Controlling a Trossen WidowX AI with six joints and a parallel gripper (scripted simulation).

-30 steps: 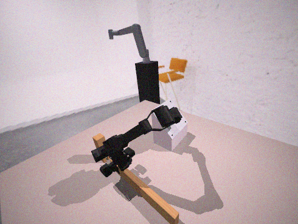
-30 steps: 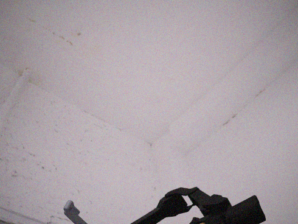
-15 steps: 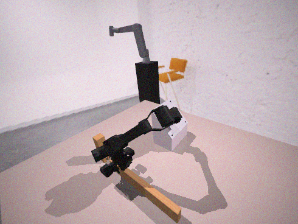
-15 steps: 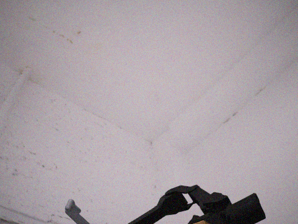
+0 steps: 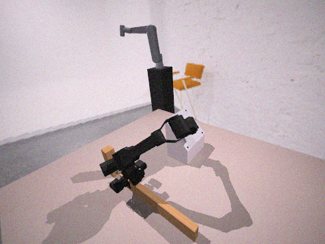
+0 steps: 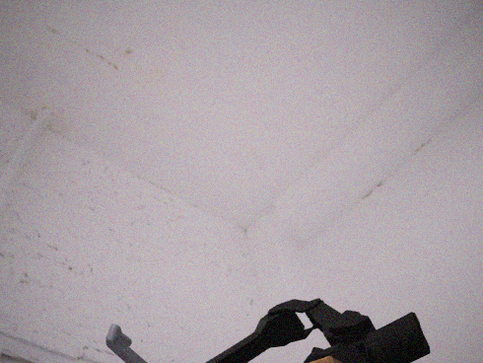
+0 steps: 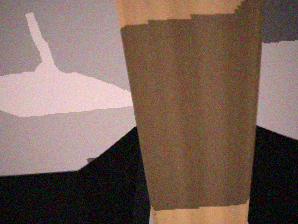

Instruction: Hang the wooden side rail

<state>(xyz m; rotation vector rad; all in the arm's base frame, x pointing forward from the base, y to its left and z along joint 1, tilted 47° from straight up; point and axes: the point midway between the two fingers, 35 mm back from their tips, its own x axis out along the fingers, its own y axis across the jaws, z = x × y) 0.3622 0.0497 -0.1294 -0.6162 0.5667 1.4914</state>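
The wooden side rail point(image 5: 177, 216) point(image 7: 192, 100) slants across the table in the top view, its near end low at the front. Its other end runs in under the gripper. The gripper point(image 5: 120, 178) point(image 7: 196, 145) is shut on the rail, with a black finger on each side of it in the wrist view. The headboard post point(image 5: 107, 152) stands just behind the gripper, mostly covered by it. Small pale bits show between gripper and post, but hooks, slot and pins cannot be made out. Whether the rail's near end touches the table is unclear.
The arm's grey-white base block point(image 5: 179, 152) stands on the pinkish table point(image 5: 272, 185) behind the rail. Beyond the table are a black pedestal point(image 5: 161, 87) with a grey arm point(image 5: 154, 43) and an orange chair point(image 5: 194, 70). The exterior view shows mostly bare wall.
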